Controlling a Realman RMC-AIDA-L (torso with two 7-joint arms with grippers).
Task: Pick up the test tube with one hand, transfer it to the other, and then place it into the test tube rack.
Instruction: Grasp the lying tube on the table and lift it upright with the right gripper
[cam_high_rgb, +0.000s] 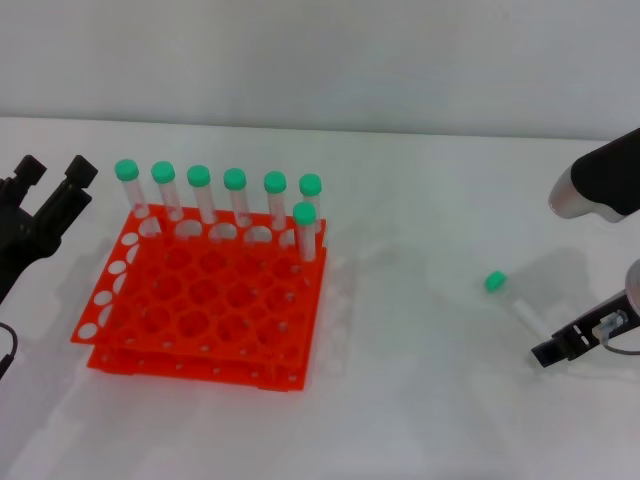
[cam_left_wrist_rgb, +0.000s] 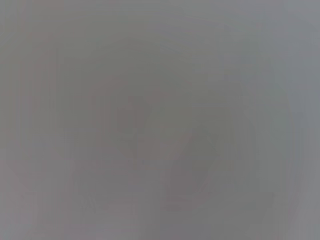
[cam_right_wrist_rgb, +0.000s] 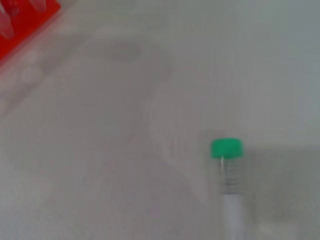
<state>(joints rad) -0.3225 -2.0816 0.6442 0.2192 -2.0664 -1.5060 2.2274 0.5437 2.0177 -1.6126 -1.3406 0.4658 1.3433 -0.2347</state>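
The test tube (cam_high_rgb: 512, 301) lies on the white table at the right, its green cap (cam_high_rgb: 494, 282) pointing away from me. It also shows in the right wrist view (cam_right_wrist_rgb: 230, 185), running out of the picture's edge. My right gripper (cam_high_rgb: 548, 351) is low over the table at the tube's near end, and I cannot tell whether it touches the tube. The orange-red test tube rack (cam_high_rgb: 200, 300) stands left of centre. My left gripper (cam_high_rgb: 55, 172) is open and empty, just left of the rack's far corner.
Several green-capped tubes (cam_high_rgb: 235, 195) stand upright along the rack's back row, with one more (cam_high_rgb: 304, 228) just in front at the right end. A corner of the rack (cam_right_wrist_rgb: 20, 22) shows in the right wrist view. The left wrist view shows only grey.
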